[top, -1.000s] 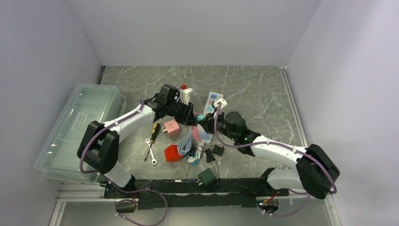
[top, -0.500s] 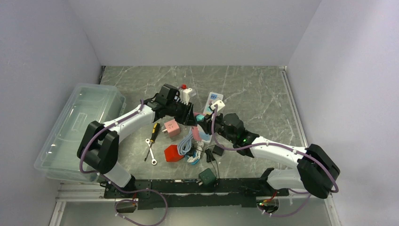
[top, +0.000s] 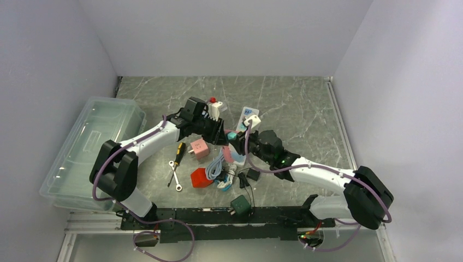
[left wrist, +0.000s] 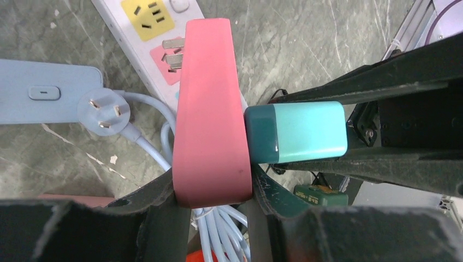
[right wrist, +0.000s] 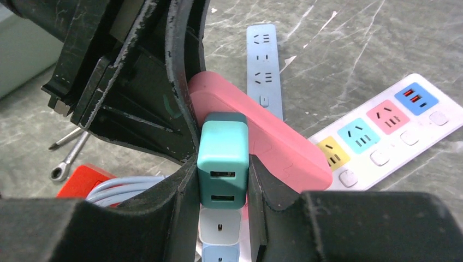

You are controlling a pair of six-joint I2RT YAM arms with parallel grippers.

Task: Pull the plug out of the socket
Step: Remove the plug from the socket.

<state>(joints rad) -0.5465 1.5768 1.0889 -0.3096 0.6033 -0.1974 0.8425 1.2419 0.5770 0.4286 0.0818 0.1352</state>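
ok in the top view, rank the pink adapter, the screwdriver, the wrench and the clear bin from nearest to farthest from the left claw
1. pink adapter, just left of the left claw, slightly toward the bases.
2. screwdriver, further left.
3. wrench, left and closer to the bases.
4. clear bin, at the table's left edge.

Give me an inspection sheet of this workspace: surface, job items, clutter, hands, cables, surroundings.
Surface: grey marbled table, crowded in the middle.
Job's things: teal plug seated against pink power strip, no gap seen.
Clutter: white power strip, blue power strip, screwdriver, wrench, red block, clear bin at left.
Hands: left hand shut on pink power strip; right hand shut on teal plug.
Cables: pale blue cord bundled beneath, its three-pin plug lying loose.
Surroundings: white walls on three sides.
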